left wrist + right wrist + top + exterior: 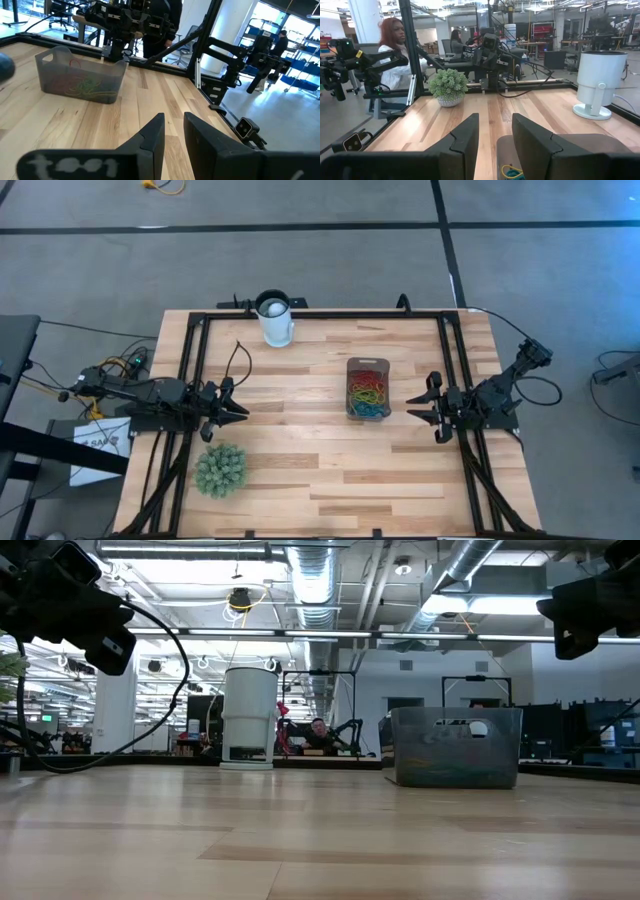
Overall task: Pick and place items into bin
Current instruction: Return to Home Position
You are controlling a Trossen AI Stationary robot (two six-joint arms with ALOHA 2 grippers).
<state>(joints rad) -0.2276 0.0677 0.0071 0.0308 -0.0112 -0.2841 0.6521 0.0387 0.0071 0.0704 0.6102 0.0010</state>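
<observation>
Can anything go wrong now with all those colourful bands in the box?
Maybe. The right gripper hangs open close beside the bin; a swing that way might nudge it and spill the rubber bands. A black cable loops over the table by the left gripper and might snag.

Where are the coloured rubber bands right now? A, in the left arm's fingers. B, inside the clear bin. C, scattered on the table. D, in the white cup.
B: the high view shows the rubber bands piled inside the bin.
</observation>
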